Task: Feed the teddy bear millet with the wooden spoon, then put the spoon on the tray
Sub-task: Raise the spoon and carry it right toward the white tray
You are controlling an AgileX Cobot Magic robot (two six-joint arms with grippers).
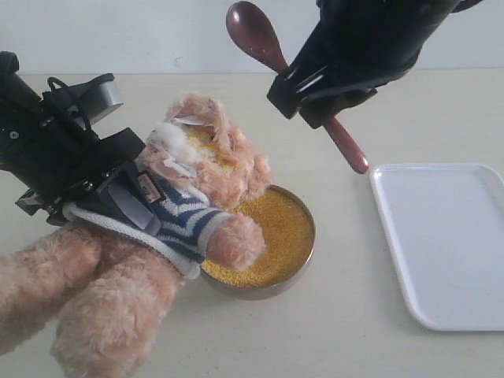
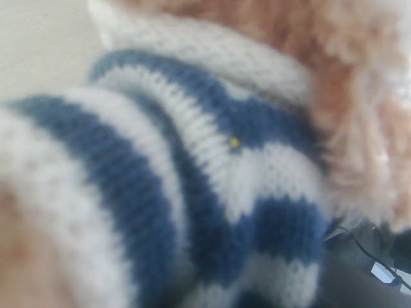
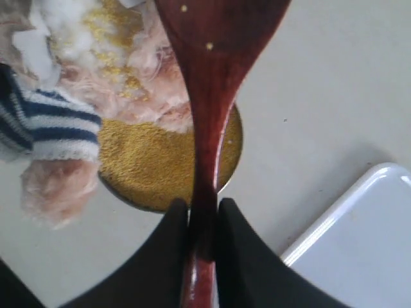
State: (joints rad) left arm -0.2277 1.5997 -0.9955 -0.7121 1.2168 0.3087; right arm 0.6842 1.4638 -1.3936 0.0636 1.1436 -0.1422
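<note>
The teddy bear (image 1: 197,181) in its blue-and-white striped shirt (image 2: 192,167) leans over the metal bowl (image 1: 303,260) of golden millet (image 1: 272,236), with grains scattered on its face. My left gripper (image 1: 118,193) is shut on the bear's body at the shirt. High above the table, my right gripper (image 1: 311,90) is shut on the handle of the wooden spoon (image 1: 256,35); the spoon (image 3: 215,58) has its bowl raised and carries only a few stray grains. At the right lies the white tray (image 1: 445,244), with nothing on it.
The pale tabletop (image 1: 354,331) runs around the bowl and tray. The bear's legs (image 1: 71,299) stretch toward the front left corner. The tray's corner (image 3: 379,186) shows beside the spoon in the right wrist view.
</note>
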